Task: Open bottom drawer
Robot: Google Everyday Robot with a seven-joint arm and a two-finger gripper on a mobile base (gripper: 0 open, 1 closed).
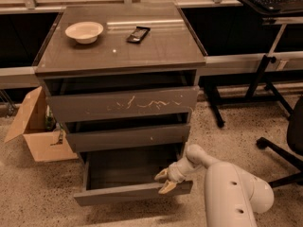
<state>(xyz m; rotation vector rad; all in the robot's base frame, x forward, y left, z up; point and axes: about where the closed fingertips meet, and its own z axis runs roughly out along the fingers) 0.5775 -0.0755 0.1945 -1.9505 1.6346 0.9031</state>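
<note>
The bottom drawer (118,193) of the dark grey-brown cabinet (120,56) is pulled well out, and its dark empty inside shows. Its plain flat front runs along the low edge. My gripper (164,181) is at the right end of that front, with its pale fingers spread over the top edge of the front. My white arm (232,193) reaches in from the lower right. Above are the mid-sized drawer front (128,137) with a tiny white speck and the big front (124,104) with white scratches, both slightly out.
A white bowl (84,31) and a dark flat object (138,34) lie on the cabinet top. An open cardboard box (38,131) stands on the floor at the left. A desk stand (265,74) and an office chair base (284,150) are at the right.
</note>
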